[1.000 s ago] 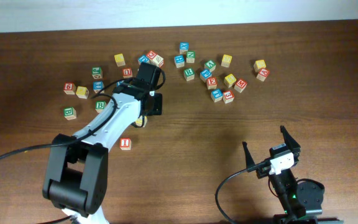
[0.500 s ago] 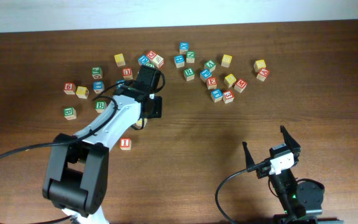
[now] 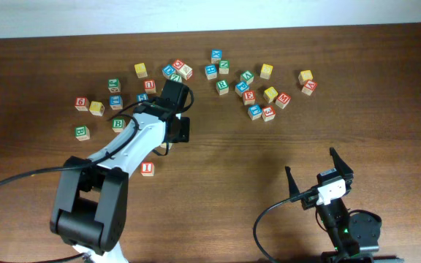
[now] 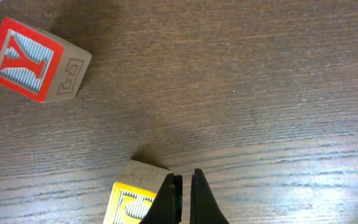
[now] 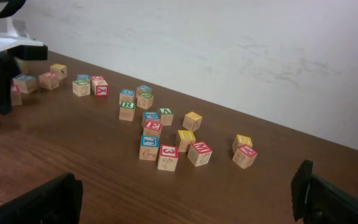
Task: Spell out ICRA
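- Dark brown counter (image 3: 269, 139), its wood grain running lengthwise, meets a plain white wall (image 5: 229, 50).
- Small square wooden cubes (image 3: 247, 88) with coloured letter faces lie scattered along the far side.
- Nearer the front, the red-lettered Y cube (image 3: 148, 169) sits alone beside the left arm.
- Black and tapered, the left fingers (image 4: 199, 196) are pressed together on nothing, just beside the yellow-faced block (image 4: 131, 198).
- A red Y cube (image 4: 33, 59), with a carved bare side, lies apart from them.
- The right fingers (image 5: 42, 202) stand spread wide and empty.
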`<state>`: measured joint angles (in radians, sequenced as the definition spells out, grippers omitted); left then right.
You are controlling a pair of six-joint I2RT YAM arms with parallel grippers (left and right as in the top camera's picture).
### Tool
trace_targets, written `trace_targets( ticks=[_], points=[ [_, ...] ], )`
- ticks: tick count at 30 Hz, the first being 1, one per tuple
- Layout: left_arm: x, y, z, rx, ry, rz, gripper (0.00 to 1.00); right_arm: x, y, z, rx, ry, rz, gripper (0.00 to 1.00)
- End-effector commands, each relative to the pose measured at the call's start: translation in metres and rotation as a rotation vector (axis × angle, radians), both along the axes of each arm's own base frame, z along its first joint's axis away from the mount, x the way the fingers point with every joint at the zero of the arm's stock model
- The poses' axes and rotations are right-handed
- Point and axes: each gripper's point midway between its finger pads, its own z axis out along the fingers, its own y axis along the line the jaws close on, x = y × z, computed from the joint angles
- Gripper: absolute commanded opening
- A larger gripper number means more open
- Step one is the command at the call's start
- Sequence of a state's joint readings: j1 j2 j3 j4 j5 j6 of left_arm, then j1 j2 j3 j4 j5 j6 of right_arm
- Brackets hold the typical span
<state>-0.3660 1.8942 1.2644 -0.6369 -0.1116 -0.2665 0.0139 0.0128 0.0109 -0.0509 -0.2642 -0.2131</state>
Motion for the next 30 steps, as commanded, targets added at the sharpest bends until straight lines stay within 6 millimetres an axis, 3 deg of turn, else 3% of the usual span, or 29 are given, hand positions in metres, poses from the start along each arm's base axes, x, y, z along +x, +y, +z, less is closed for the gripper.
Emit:
trace_targets(
  ticks=[1, 12, 19, 23, 30],
  points=[
    [-0.004, 0.005, -0.010, 0.020, 0.007, 0.014, 0.00, -0.001, 0.003, -0.002, 0.004, 0.005, 0.018, 0.98],
    [-0.002, 0.004, -0.015, 0.012, -0.014, 0.014, 0.00, -0.001, 0.004, -0.002, 0.004, 0.005, 0.018, 0.98],
    [-0.011, 0.007, -0.018, 0.029, 0.026, -0.009, 0.00, -0.001, 0.003, -0.002, 0.004, 0.005, 0.018, 0.98],
    [-0.016, -0.002, -0.017, -0.006, 0.058, -0.073, 0.00, -0.001, 0.004, -0.002, 0.004, 0.005, 0.018, 0.99],
    [-0.032, 0.004, -0.021, 0.017, 0.124, -0.072, 0.00, -0.001, 0.003, -0.002, 0.004, 0.005, 0.018, 0.98]
  ],
)
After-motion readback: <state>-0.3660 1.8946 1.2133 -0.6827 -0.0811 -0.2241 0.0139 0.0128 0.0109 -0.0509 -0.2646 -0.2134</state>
